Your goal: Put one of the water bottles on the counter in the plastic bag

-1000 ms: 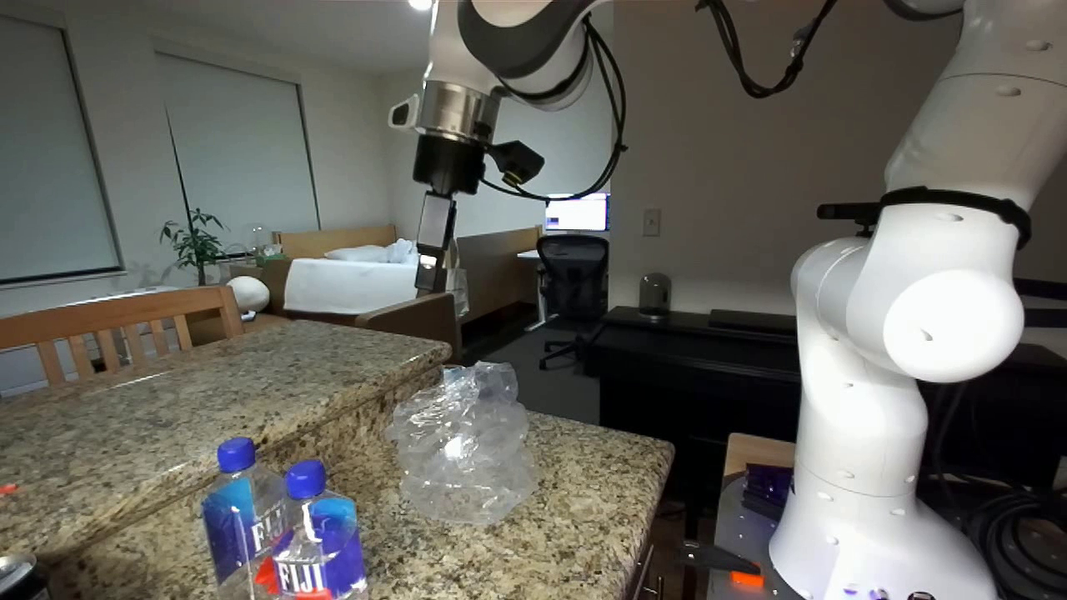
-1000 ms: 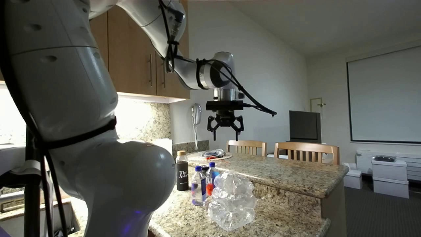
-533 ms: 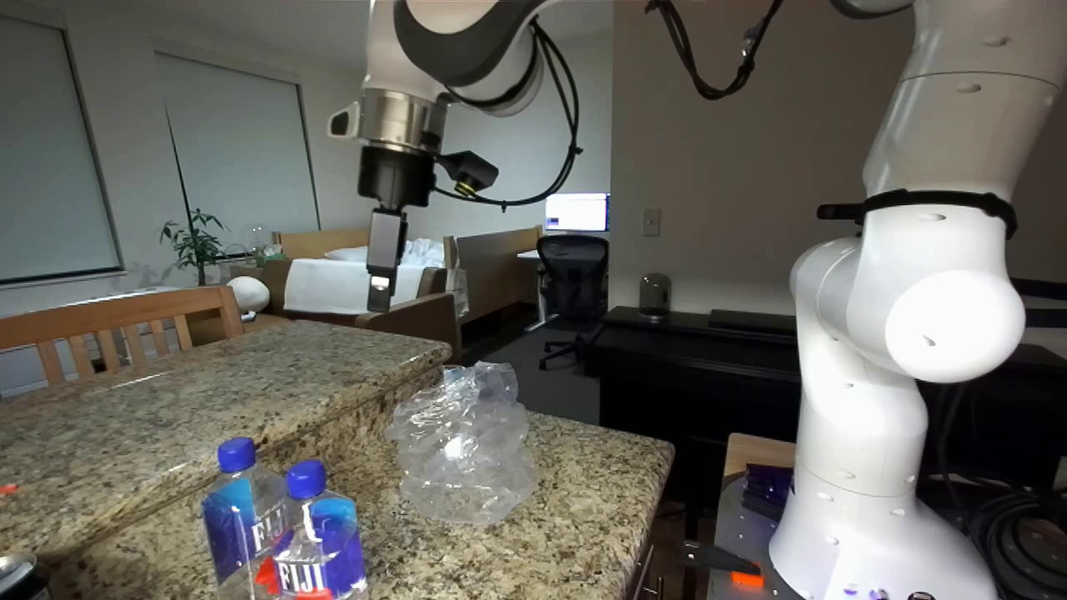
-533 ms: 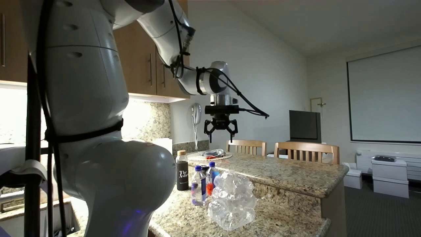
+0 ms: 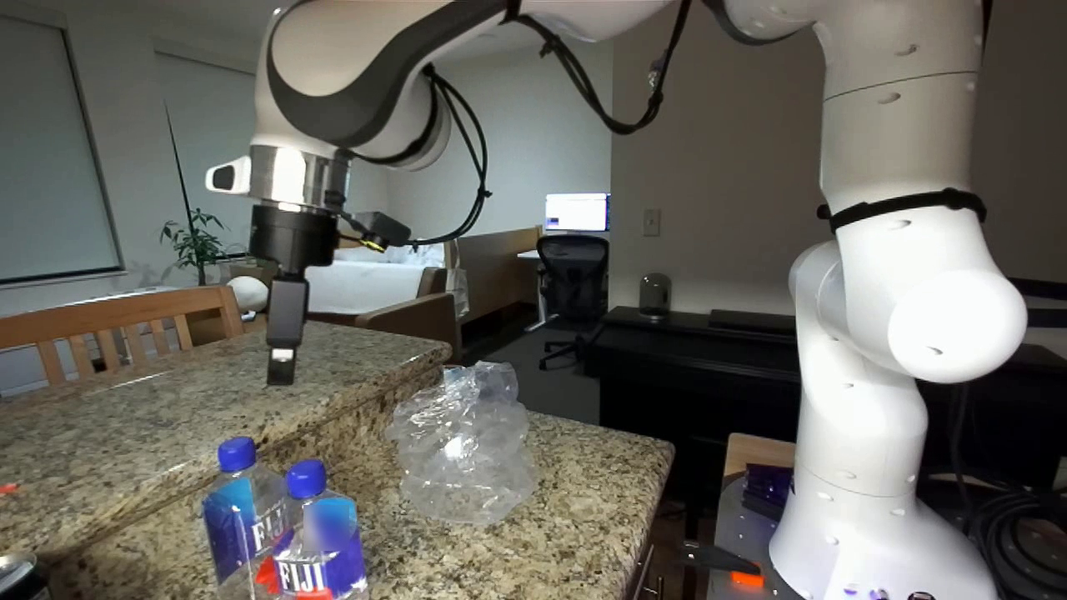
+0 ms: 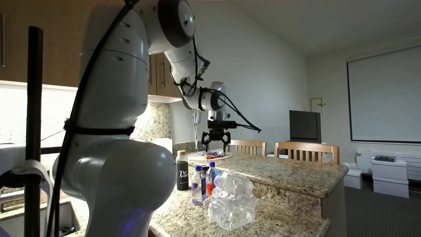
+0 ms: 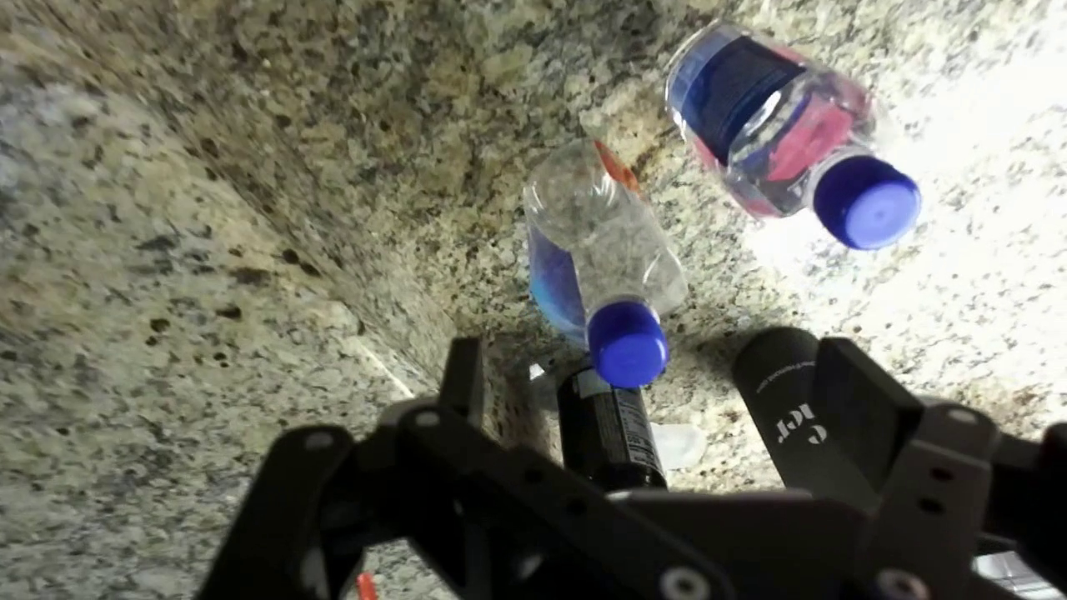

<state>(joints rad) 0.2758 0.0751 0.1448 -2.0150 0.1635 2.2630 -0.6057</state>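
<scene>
Granite counter (image 5: 575,492): our gripper (image 6: 215,150) hovers, fingers (image 7: 464,379) apart; we judge this the reach; next, descend around the far bottle (image 5: 235,515).

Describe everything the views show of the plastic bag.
The plastic bag is clear, glossy and crumpled, seemingly thin film, with bright highlights on its folds. It stands puffed up on the lower counter, narrowing toward a rumpled top. Its opening and any contents cannot be made out. Only that counter plainly touches it; contact with the raised counter is unclear.
</scene>
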